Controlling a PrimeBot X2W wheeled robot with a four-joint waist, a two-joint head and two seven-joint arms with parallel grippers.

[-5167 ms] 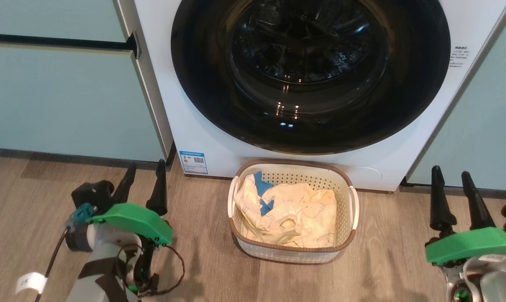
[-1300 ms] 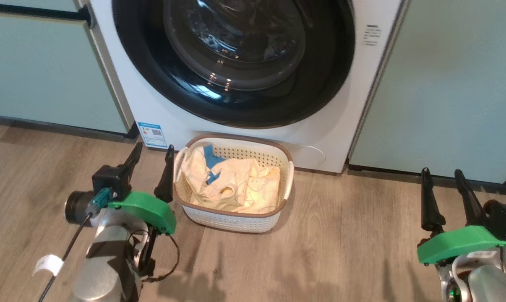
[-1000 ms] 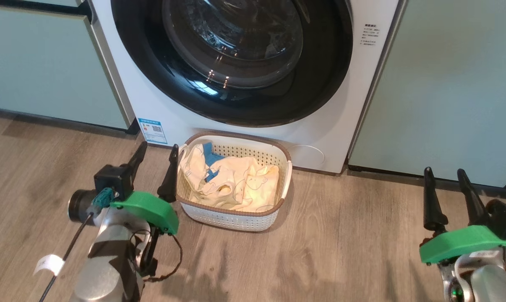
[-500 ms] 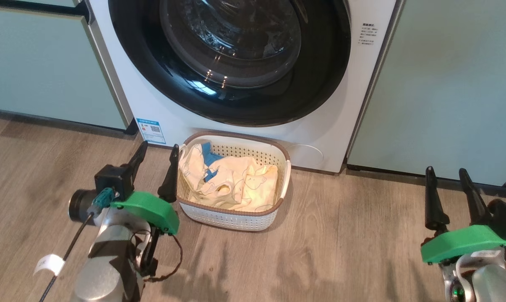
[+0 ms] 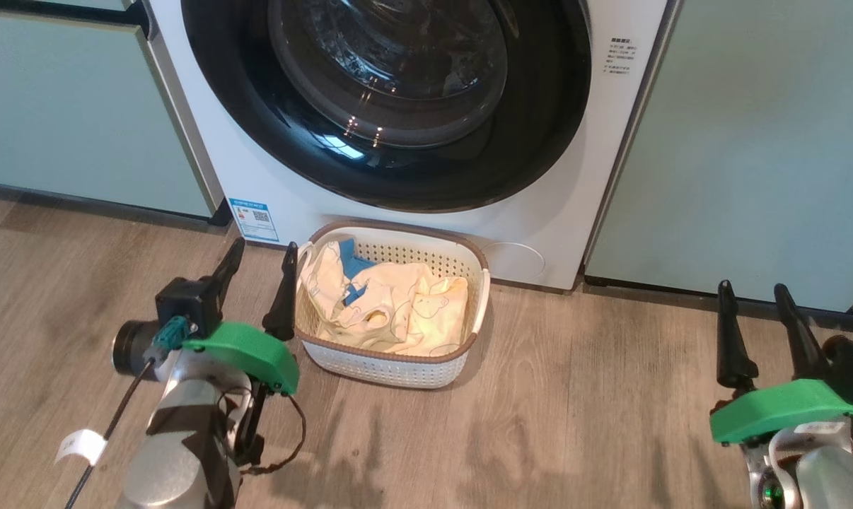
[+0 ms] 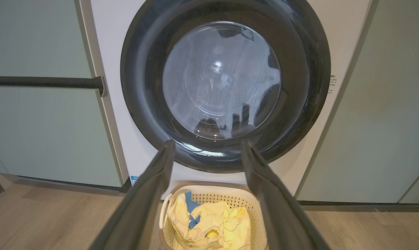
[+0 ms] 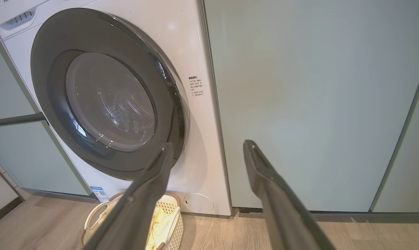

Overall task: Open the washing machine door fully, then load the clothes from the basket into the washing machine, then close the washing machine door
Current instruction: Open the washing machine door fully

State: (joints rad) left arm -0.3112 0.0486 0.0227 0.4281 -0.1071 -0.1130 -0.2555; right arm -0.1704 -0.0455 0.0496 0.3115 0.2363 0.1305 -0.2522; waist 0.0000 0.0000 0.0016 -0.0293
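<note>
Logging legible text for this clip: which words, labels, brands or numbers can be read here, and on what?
No text reads legibly.
Blue sticker, lower front of the washing machine: print and QR code, too small to read.
Printed notice right of the washing machine door: too small to read.
White tag on the cable at lower left: blurred.

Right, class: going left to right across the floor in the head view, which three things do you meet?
left gripper → basket → right gripper
</note>
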